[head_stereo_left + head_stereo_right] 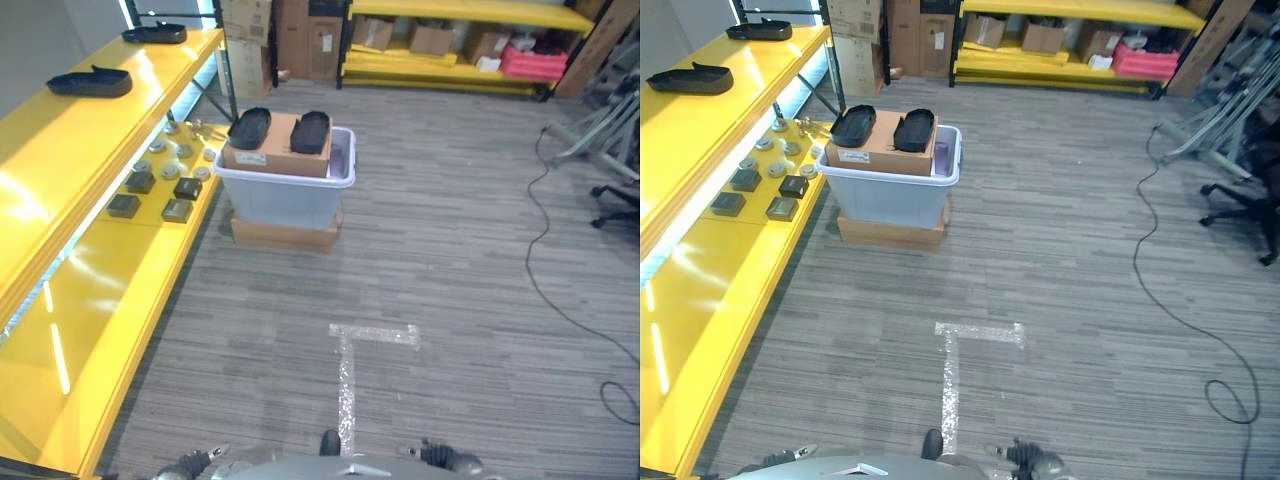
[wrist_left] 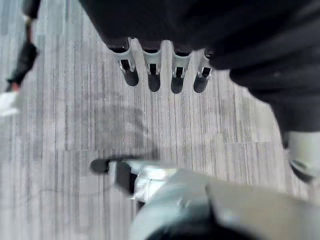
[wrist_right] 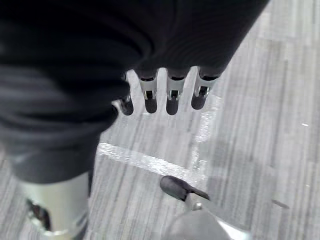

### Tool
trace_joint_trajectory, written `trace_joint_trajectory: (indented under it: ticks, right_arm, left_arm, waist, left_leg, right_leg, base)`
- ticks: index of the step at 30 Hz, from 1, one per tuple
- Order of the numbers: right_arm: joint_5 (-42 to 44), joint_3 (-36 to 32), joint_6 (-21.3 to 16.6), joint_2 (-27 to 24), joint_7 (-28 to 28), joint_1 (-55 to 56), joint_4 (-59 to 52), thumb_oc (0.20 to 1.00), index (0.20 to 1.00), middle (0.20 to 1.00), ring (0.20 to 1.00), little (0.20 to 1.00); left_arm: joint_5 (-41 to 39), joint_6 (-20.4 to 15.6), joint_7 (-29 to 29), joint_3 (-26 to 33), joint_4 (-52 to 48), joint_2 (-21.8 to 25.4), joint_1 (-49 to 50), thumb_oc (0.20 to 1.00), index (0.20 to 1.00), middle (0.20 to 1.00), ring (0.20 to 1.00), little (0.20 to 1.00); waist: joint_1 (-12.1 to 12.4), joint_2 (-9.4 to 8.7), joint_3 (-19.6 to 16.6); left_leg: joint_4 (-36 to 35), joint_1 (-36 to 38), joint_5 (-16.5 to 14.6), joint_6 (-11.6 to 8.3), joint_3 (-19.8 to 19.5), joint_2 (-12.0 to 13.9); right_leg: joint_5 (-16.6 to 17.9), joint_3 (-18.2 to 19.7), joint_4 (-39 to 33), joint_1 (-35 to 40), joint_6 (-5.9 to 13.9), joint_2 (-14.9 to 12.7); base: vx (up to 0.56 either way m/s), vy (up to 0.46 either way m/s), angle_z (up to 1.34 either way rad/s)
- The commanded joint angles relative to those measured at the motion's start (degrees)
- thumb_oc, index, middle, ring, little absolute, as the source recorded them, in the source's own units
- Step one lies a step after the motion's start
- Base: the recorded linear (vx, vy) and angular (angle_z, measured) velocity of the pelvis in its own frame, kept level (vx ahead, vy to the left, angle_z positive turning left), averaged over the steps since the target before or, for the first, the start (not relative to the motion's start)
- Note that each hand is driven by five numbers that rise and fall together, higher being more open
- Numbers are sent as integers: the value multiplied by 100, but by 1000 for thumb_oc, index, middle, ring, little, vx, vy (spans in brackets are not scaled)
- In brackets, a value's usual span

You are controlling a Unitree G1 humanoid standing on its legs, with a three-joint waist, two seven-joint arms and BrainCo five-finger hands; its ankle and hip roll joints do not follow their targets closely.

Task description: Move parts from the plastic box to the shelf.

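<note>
A translucent plastic box (image 1: 285, 195) stands on the carpet beside the yellow shelf (image 1: 120, 290), resting on a flat carton (image 1: 285, 234). A cardboard box (image 1: 278, 150) lies across its top and carries two black tray-shaped parts (image 1: 249, 127) (image 1: 310, 131). Two more black parts (image 1: 90, 82) (image 1: 155, 33) lie on the shelf's upper level. Small dark square parts (image 1: 187, 187) and round silver ones (image 1: 170, 171) sit on the lower level. My left hand (image 2: 152, 72) and right hand (image 3: 172, 97) hang over the carpet, well short of the box, fingers relaxed and holding nothing.
A silver tape L (image 1: 350, 340) marks the carpet between me and the box. Stacked cartons (image 1: 250, 40) and a far yellow rack (image 1: 450, 60) with boxes close the back. An office chair (image 1: 620, 200) and metal stand legs (image 1: 595, 135) stand at the right.
</note>
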Motion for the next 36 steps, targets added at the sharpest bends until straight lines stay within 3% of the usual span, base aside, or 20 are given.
trace_joint_trajectory:
  ticks: [1, 4, 6, 9, 11, 12, 14, 16, 17, 19, 20, 22, 23, 26, 29, 30, 32, 33, 34, 36]
  right_arm:
    - [19, 20, -47, -334, -74, -59, -43, 1000, 1000, 1000, 1000, 1000]
    - [439, -184, -148, -420, -89, -105, -219, 1000, 1000, 1000, 1000, 1000]
    - [482, -213, -201, -415, -113, -141, -234, 1000, 1000, 1000, 1000, 1000]
    - [216, -118, -176, -304, -144, -212, -130, 1000, 1000, 1000, 1000, 1000]
    - [216, -118, -177, -302, -144, -213, -129, 1000, 1000, 1000, 1000, 1000]
    - [115, -52, -150, -174, -104, -253, -164, 1000, 1000, 1000, 1000, 1000]
    - [57, 62, -181, -22, -104, -332, -310, 1000, 1000, 1000, 1000, 1000]
    - [-38, 137, -182, 40, -123, -330, -382, 1000, 1000, 1000, 1000, 1000]
    - [-45, 130, -171, 56, -126, -321, -404, 1000, 1000, 1000, 1000, 1000]
    - [-93, 152, -147, 68, -109, -293, -440, 1000, 1000, 1000, 1000, 1000]
    - [-93, 152, -147, 67, -109, -293, -440, 1000, 1000, 1000, 1000, 1000]
    - [-59, 123, -149, 42, -150, -283, -419, 1000, 1000, 1000, 1000, 1000]
    - [-54, 95, -134, 10, -171, -264, -373, 1000, 1000, 1000, 1000, 1000]
    - [-118, 55, -96, -21, -167, -222, -270, 1000, 1000, 1000, 1000, 1000]
    - [-23, -26, -116, -46, -179, -35, -117, 1000, 1000, 1000, 1000, 1000]
    - [-22, -25, -117, -46, -179, -33, -117, 1000, 1000, 1000, 1000, 1000]
    - [119, -65, -140, -142, -173, 48, -114, 1000, 1000, 1000, 1000, 1000]
    - [119, -65, -140, -143, -173, 47, -114, 1000, 1000, 1000, 1000, 1000]
    - [65, -15, -138, -218, -158, 36, -137, 1000, 1000, 1000, 1000, 1000]
    - [14, 11, -128, -265, -158, 28, -127, 1000, 1000, 1000, 1000, 1000]
  left_arm:
    - [-80, -74, 32, -225, 69, -47, -403, 1000, 1000, 1000, 1000, 1000]
    - [-86, -91, 54, -222, 70, -88, -278, 1000, 1000, 1000, 1000, 1000]
    - [-77, -87, 43, -222, 126, -109, -228, 1000, 1000, 1000, 1000, 1000]
    - [100, -39, 4, -221, 309, -69, -158, 1000, 1000, 1000, 1000, 1000]
    - [100, -39, 4, -221, 310, -68, -158, 1000, 1000, 1000, 1000, 1000]
    - [247, -10, -18, -255, 323, 1, -140, 1000, 1000, 1000, 1000, 1000]
    - [261, -20, 66, -246, 265, 113, -264, 1000, 1000, 1000, 1000, 1000]
    - [219, -12, 104, -264, 177, 196, -395, 1000, 1000, 1000, 1000, 1000]
    - [193, -14, 114, -267, 148, 216, -429, 1000, 1000, 1000, 1000, 1000]
    - [158, -75, 152, -351, -38, 275, -626, 1000, 1000, 1000, 1000, 1000]
    - [158, -75, 152, -351, -38, 274, -626, 1000, 1000, 1000, 1000, 1000]
    - [71, -124, 201, -384, -135, 293, -741, 1000, 1000, 1000, 1000, 1000]
    - [12, -160, 227, -401, -232, 292, -822, 1000, 1000, 1000, 1000, 1000]
    - [4, -177, 222, -417, -228, 253, -845, 1000, 1000, 1000, 1000, 1000]
    - [-34, -158, 233, -340, -94, 177, -751, 1000, 1000, 1000, 1000, 1000]
    - [-34, -158, 234, -340, -95, 176, -749, 1000, 1000, 1000, 1000, 1000]
    - [-303, -164, 200, -177, -54, 45, -648, 1000, 1000, 1000, 1000, 1000]
    - [-303, -164, 199, -177, -54, 45, -648, 1000, 1000, 1000, 1000, 1000]
    - [-342, -161, 134, -166, -31, -41, -608, 1000, 1000, 1000, 1000, 1000]
    - [-330, -152, 111, -177, -15, -49, -595, 1000, 1000, 1000, 1000, 1000]
  waist:
    - [-62, 94, 268]
    - [33, 264, 183]
    - [107, 405, 112]
    - [186, 422, -84]
    - [186, 419, -83]
    - [180, 414, -119]
    - [77, 477, 5]
    - [28, 548, 57]
    - [16, 569, 71]
    - [-65, 631, 70]
    - [-69, 635, 79]
    - [-137, 621, 48]
    - [-219, 604, 52]
    - [-254, 576, 27]
    - [-291, 405, -91]
    - [-297, 411, -91]
    - [-255, 352, 1]
    - [-267, 353, -1]
    - [-199, 271, 120]
    - [-175, 226, 172]
  left_leg:
    - [-1655, 415, 530, 113, 27, 394]
    - [-2644, 423, 518, 106, 14, 114]
    - [-3245, 392, 829, 128, -180, -30]
    - [-3402, 524, 856, 254, -282, -70]
    - [-3400, 524, 854, 255, -280, -72]
    - [-3378, 676, 726, 406, -220, -87]
    - [-3316, 834, 626, 518, -130, -33]
    - [-3298, 996, 542, 572, -157, 5]
    - [-3340, 1087, 518, 585, -153, 41]
    - [-3515, 1324, 410, 534, -160, 153]
    - [-3519, 1338, 409, 532, -164, 157]
    - [-3597, 1451, 315, 483, -227, 199]
    - [-3653, 1619, 210, 404, -318, 279]
    - [-3744, 1790, 104, 312, -357, 425]
    - [-3572, 1922, -49, 120, -490, 763]
    - [-3569, 1923, -55, 117, -496, 770]
    - [-2561, 1508, 337, 7, -727, 744]
    - [-2534, 1488, 327, 8, -740, 738]
    - [-2026, 1121, 508, 50, -750, 620]
    - [-2126, 936, 503, 52, -637, 628]
  right_leg:
    - [-429, 343, 416, -35, 864, -424]
    - [-507, 422, 259, 140, 942, -334]
    - [-580, 524, 185, 278, 968, -196]
    - [-909, 616, 487, 451, 1039, -200]
    - [-915, 617, 495, 449, 1040, -203]
    - [-1006, 678, 1364, 269, 1152, -257]
    - [-791, 690, 2347, -111, 1354, -299]
    - [-654, 635, 2718, -422, 1378, -395]
    - [-597, 502, 2684, -511, 1349, -506]
    - [-504, 186, 1845, -554, 1244, -775]
    - [-500, 181, 1833, -536, 1242, -769]
    - [-314, 393, 1230, -669, 1269, -783]
    - [-87, 681, 937, -876, 1350, -819]
    - [90, 673, 711, -994, 1414, -914]
    - [-56, 719, 718, -876, 1306, -721]
    - [-59, 711, 719, -871, 1303, -715]
    - [-205, 555, 765, -660, 1119, -646]
    - [-206, 544, 766, -662, 1121, -650]
    - [-288, 449, 707, -467, 1036, -680]
    - [-347, 420, 662, -372, 1027, -714]
  base:
    - [180, 8, -1]
    - [289, 58, -12]
    - [294, 91, -13]
    - [354, 128, -58]
    - [211, 107, -36]
    - [263, 188, -32]
    - [257, 197, -37]
    - [210, 104, -17]
    - [247, 34, 10]
    - [268, -39, 8]
    - [235, -69, 16]
    - [295, -120, 16]
    - [309, -135, 5]
    - [281, -190, 13]
    - [340, -317, 39]
    - [350, -383, 45]
    - [193, -225, 39]
    - [144, -157, 54]
    - [149, -128, 39]
    - [144, -97, 11]
